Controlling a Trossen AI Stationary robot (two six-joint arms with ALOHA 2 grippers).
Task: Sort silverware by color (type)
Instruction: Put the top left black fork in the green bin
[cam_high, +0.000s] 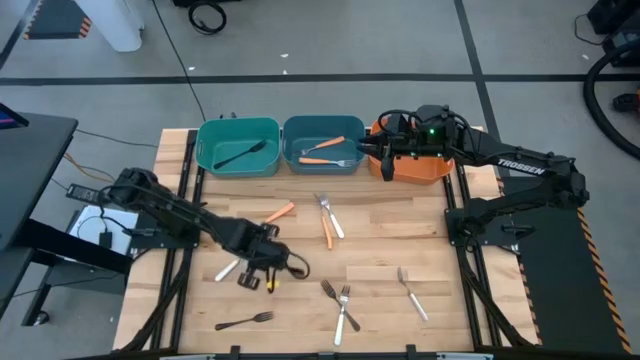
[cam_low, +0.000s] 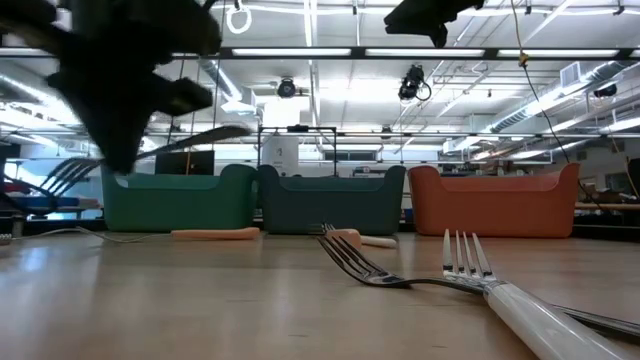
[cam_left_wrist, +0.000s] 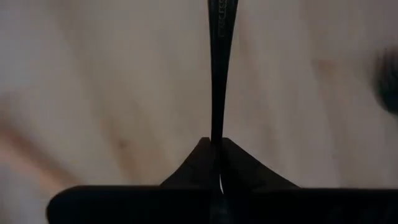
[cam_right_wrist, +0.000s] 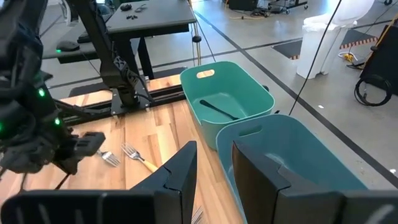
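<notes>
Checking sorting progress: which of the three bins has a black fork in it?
The green bin, leftmost of the three, holds one black fork. The blue bin beside it holds orange-handled pieces instead.

Green bin (cam_high: 238, 146), blue bin (cam_high: 323, 143), orange bin (cam_high: 415, 165)

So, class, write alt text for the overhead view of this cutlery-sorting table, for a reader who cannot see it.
Two dark robot arms work over a wooden table strewn with forks. The left gripper is low at the front left, shut on a black utensil, and the right gripper, open, hovers by the orange bin. The green bin holds one black fork; the blue bin holds orange-handled pieces.
</notes>
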